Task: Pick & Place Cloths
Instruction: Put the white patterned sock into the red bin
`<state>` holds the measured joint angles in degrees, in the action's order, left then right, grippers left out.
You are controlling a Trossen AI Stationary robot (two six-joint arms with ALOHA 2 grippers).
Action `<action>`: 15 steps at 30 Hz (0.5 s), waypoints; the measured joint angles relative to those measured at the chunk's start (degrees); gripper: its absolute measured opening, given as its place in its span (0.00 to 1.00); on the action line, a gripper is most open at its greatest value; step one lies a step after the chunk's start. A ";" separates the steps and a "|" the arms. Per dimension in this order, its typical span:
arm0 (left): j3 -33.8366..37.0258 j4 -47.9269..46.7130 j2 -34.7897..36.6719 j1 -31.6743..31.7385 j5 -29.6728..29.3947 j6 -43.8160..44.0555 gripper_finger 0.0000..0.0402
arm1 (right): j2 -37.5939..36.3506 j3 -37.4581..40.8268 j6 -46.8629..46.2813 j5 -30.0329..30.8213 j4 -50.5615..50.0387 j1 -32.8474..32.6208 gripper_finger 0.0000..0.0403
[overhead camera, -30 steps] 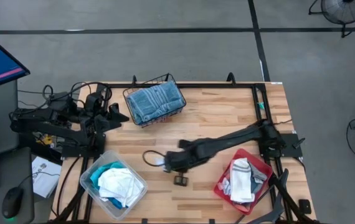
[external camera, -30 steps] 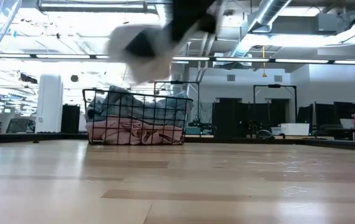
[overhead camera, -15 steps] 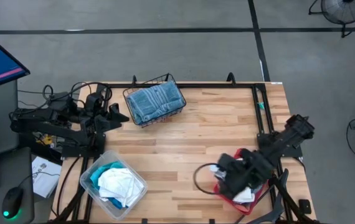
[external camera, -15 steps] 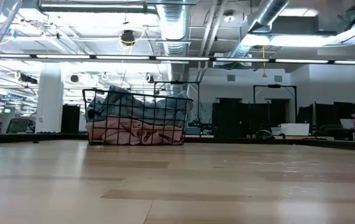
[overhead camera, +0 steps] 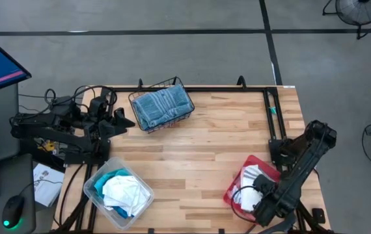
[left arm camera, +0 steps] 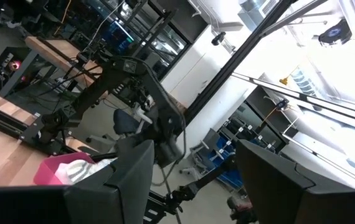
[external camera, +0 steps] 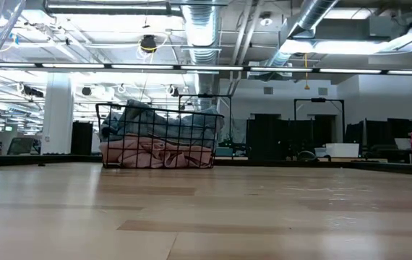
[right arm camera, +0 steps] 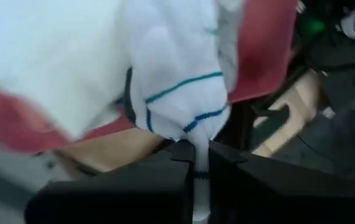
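Now | right hand [right arm camera: 200, 163] pinching white cloth [right arm camera: 184, 81] over red tray [overhead camera: 236, 184] | left hand [left arm camera: 193, 186] waiting open beside counter [overhead camera: 218, 130] | risk: thin grip slipping, cloth dropping short of basket [overhead camera: 163, 104]

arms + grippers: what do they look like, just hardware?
Both arms are dark, near-black jointed links. The left gripper has two broad flat dark fingers. The right gripper shows the same blocky dark fingers. A thin cable loops beside the right arm. No markings readable.
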<state>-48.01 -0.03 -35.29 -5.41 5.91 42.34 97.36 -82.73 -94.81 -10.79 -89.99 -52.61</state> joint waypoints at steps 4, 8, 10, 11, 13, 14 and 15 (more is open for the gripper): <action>0.00 0.08 0.00 0.00 -0.11 -0.02 0.53 | 0.37 5.43 -1.21 -0.52 1.54 -0.24 0.03; 0.00 0.10 0.00 0.00 -0.22 -0.02 0.53 | 0.31 10.17 -1.27 -0.76 5.85 0.47 0.03; 0.00 0.10 0.00 0.00 -0.39 -0.02 0.53 | 0.29 12.11 -1.24 -0.77 8.49 0.51 0.03; 0.00 0.10 0.00 0.01 -0.39 -0.02 0.53 | 0.30 12.98 -1.23 -0.79 10.04 0.51 0.03; 0.00 0.10 0.00 0.01 -0.39 -0.02 0.53 | 0.33 14.03 -0.66 -0.76 12.20 0.51 0.04; 0.00 0.10 0.00 0.00 -0.39 -0.02 0.53 | 0.33 14.09 -0.20 -0.69 12.95 0.51 0.05; 0.00 0.10 0.00 0.00 -0.39 -0.02 0.53 | 0.33 14.07 0.03 -0.31 13.41 0.51 0.07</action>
<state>-48.01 0.08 -35.29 -5.41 5.52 42.33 97.69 -68.66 -94.77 -11.10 -76.58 -52.10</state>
